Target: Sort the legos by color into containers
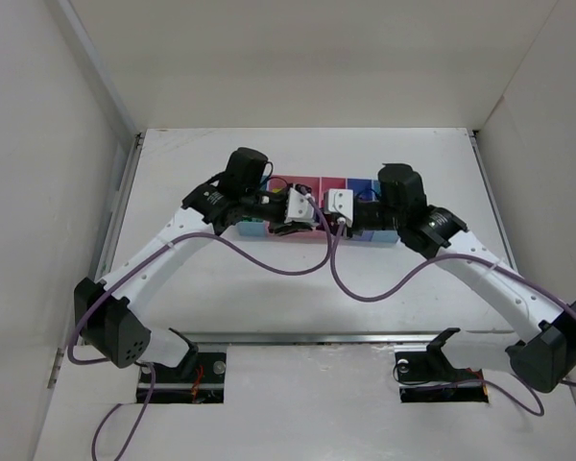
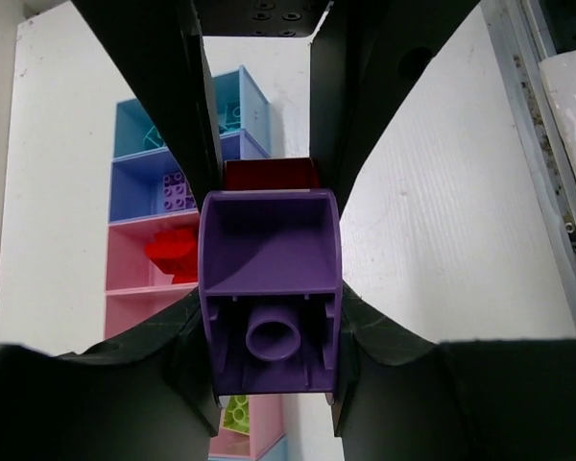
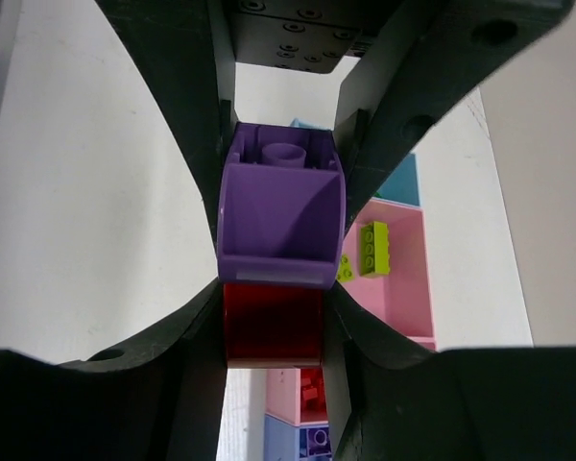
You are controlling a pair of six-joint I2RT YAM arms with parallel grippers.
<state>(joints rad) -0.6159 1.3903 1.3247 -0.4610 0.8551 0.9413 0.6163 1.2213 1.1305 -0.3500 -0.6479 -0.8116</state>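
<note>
- Purple and red plastic fill both wrist views: a purple brick [image 2: 269, 288] stuck to a red brick [image 2: 271, 174], held up between the two hands and above the trays [image 2: 134, 182].
- From above, this pair cannot be made out. The two hands and their cables cover it and most of the tray row, of which only pink and blue slivers show.
- The row sits mid-bench [image 1: 269, 307], nearer the far edge than the near one.
- The left hand [image 2: 269, 279] is pressed together on the purple brick. The red brick pokes out past its fingers.
- The right hand [image 3: 274, 288] pinches the red brick, and the purple brick lies beyond it.
- Each wrist view cuts the trays off behind dark fingers. The visible parts hold a loose purple piece [image 2: 173, 192] in the purple-blue tray, a loose red piece [image 2: 173, 254] in a pink one and yellow-green pieces [image 3: 372, 245] in another pink one.
</note>
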